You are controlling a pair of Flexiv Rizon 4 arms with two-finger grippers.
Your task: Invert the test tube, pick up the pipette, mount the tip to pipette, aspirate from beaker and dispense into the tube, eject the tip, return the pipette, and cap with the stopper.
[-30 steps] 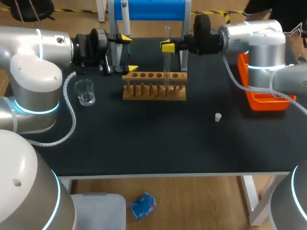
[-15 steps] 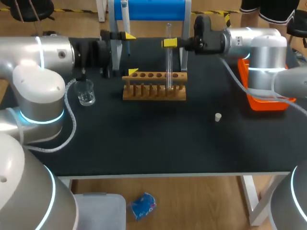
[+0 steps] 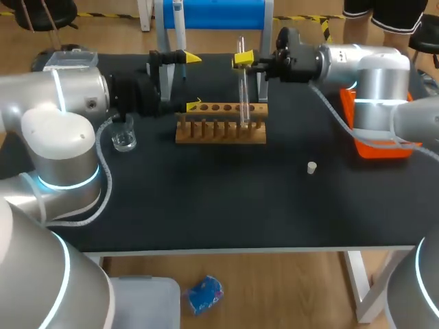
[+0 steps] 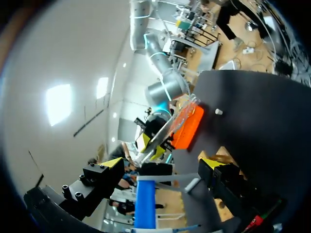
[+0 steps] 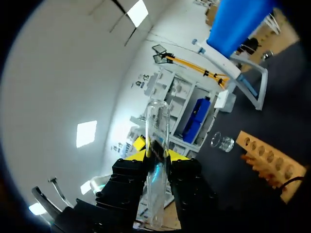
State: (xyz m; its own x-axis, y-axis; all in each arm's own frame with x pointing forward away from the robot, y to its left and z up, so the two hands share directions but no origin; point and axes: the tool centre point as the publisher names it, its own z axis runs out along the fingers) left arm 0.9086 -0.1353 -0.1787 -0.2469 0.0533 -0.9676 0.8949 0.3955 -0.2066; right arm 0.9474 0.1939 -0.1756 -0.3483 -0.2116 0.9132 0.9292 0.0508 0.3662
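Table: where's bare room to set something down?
Wide bare strip from the rack forward to the near edge, broken only by the stopper. Crowded at the back: left claw, right claw holding test tube, beaker.

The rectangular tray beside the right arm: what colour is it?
Orange; the rectangular tray shows best in the head view.

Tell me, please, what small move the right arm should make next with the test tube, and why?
Probably a short lift straight up before any turning. The right gripper is shut on the test tube near its upper end. In the head view the tube's lower end seems level with the wooden rack, so inverting it now might knock it against the rack.
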